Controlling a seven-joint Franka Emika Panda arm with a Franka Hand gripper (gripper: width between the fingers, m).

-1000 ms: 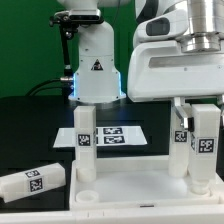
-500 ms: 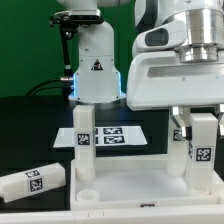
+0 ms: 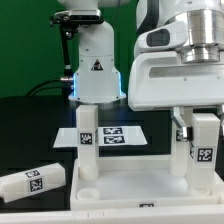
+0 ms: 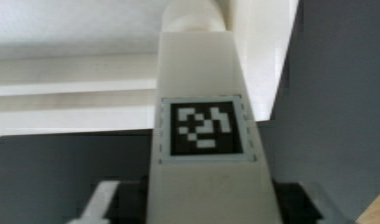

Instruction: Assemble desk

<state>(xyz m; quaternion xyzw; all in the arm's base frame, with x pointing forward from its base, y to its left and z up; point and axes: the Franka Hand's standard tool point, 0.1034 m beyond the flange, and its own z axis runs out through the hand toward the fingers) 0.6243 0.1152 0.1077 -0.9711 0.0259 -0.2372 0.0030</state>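
We see the two-finger gripper [image 4: 205, 208] pinching a blocky white plastic leg with a black-and-white square tag [image 3: 204, 150]. In the wrist view the dark fingers [image 4: 119, 205] sit against both sides of it, with the tag facing the camera. This held leg is upright over the corner of the large flat white plastic desk top [image 3: 130, 185] on the exterior view's right. Its lower end is seated in the socket. The desk top lies flat on the black table [image 3: 25, 130], nearest the exterior camera. A second leg [image 3: 88, 140], also white and tagged, stands upright on the desk top's corner at the exterior view's left. A third leg [image 3: 181, 130] stands just behind the held leg, partly hidden. A fourth leg [image 3: 30, 182] lies on its side on the table, just beside the desk top on the exterior view's left. The marker board [image 3: 115, 135] lies flat behind the desk top, in front of the white robot base [image 3: 95, 70].
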